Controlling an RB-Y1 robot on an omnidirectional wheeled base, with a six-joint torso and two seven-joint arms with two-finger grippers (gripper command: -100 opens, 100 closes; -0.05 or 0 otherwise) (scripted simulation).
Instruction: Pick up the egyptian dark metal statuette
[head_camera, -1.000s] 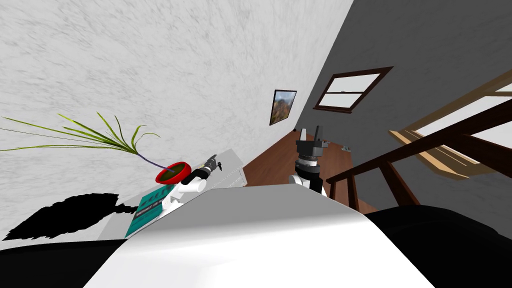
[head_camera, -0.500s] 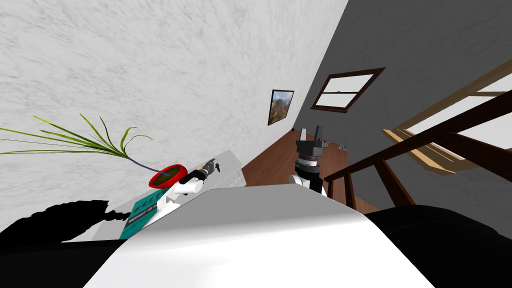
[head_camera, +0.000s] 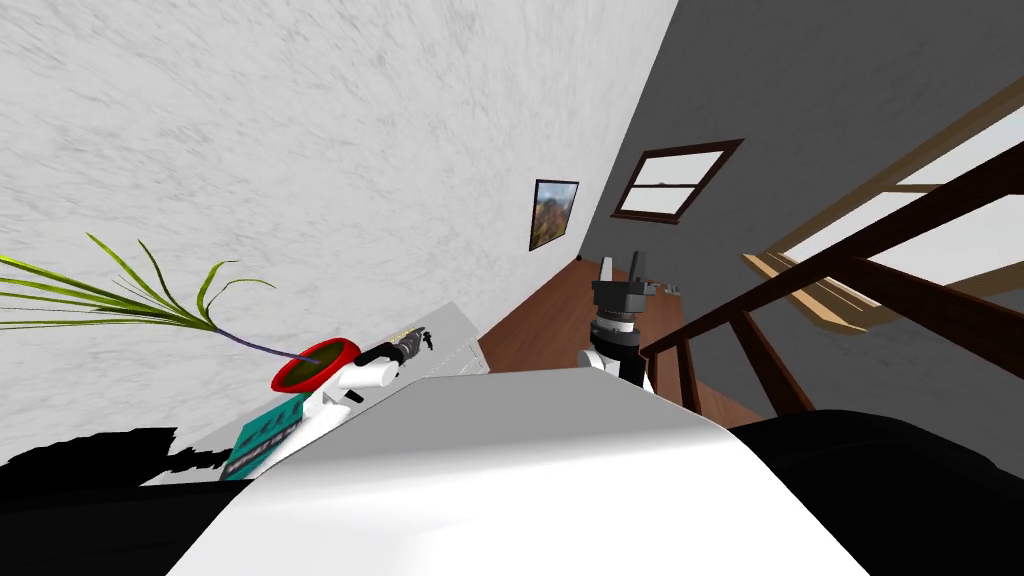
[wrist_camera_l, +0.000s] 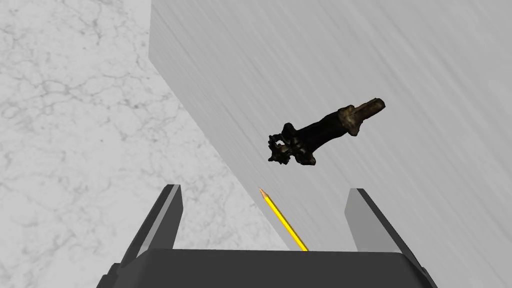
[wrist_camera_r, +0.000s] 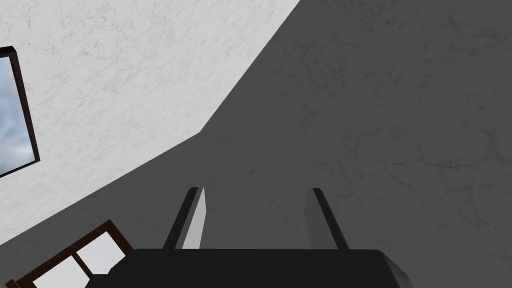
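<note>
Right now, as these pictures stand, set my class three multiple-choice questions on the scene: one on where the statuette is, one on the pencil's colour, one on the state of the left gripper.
1. Where is the statuette?
A. hanging from a hook
B. lying on the grey top, ahead of the left gripper
C. inside a box

2. What colour is the pencil?
A. blue
B. green
C. yellow

3. How do the left gripper's fingers stand?
A. open, holding nothing
B. shut on the statuette
C. shut on the pencil

Answers:
1 B: the left wrist view shows it on its side on the grey top, beyond the fingertips.
2 C: its shaft is yellow.
3 A: the fingers stand apart and touch neither thing.
</note>
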